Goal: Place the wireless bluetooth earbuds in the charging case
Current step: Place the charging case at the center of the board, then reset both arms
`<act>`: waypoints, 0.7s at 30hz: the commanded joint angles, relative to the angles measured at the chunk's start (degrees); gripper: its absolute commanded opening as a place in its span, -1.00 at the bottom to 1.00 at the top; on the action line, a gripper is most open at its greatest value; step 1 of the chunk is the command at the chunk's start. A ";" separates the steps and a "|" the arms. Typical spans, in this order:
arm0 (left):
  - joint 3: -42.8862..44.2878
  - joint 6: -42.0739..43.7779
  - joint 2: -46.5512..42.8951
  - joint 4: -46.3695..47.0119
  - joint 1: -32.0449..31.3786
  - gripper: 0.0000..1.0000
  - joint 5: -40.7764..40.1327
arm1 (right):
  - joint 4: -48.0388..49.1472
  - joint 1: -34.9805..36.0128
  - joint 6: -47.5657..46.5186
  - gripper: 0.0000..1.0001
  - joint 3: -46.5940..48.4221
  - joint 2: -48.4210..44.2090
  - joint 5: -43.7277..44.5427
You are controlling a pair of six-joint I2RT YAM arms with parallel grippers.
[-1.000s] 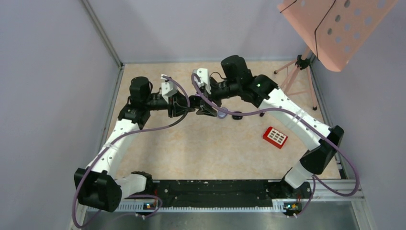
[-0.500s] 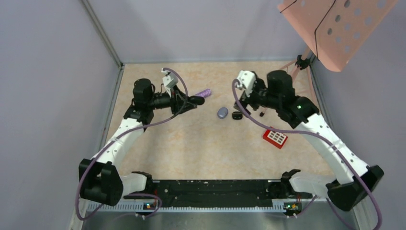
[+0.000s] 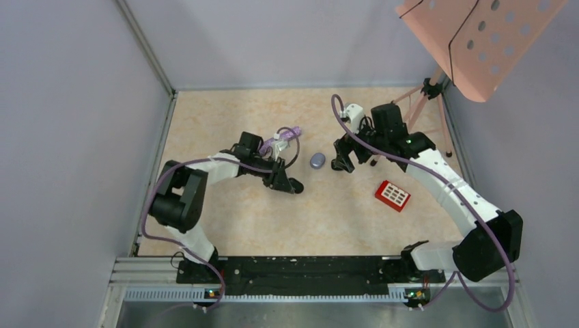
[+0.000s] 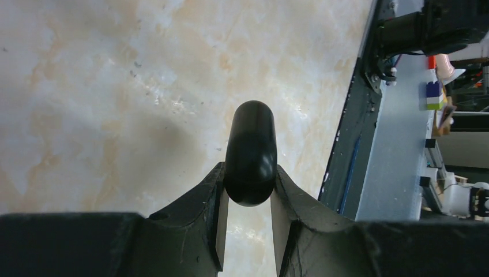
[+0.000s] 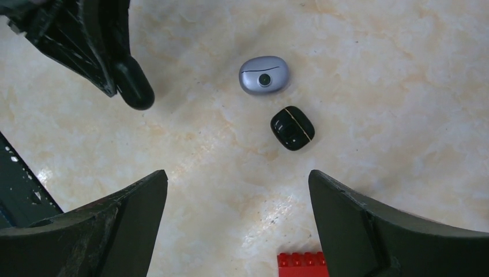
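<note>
The left pincer (image 4: 249, 178) is clamped on a glossy black rounded oblong piece (image 4: 251, 151), possibly a charging case, near the middle of the marbled surface (image 3: 225, 116). To its right a closed lilac-grey oval case (image 5: 264, 75) and a glossy black oval case (image 5: 293, 128) lie just beside each other. Over them hangs the right pincer (image 5: 236, 190), its fingers wide apart.

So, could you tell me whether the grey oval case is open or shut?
Shut: the grey oval case lies flat on the table, lid closed down to a thin seam, no inside showing.
</note>
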 commanded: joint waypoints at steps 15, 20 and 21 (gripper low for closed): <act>25.70 6.75 6.06 -33.87 2.34 0.98 -16.62 | 7.13 -0.33 11.92 0.98 8.67 1.53 19.20; 17.71 -4.35 -13.69 -11.57 10.62 0.98 -23.55 | 8.05 -0.37 15.37 0.98 13.75 6.08 32.73; 15.00 -6.76 -17.37 -6.01 11.72 0.98 -28.12 | 8.31 -0.39 15.35 0.98 14.29 6.81 33.09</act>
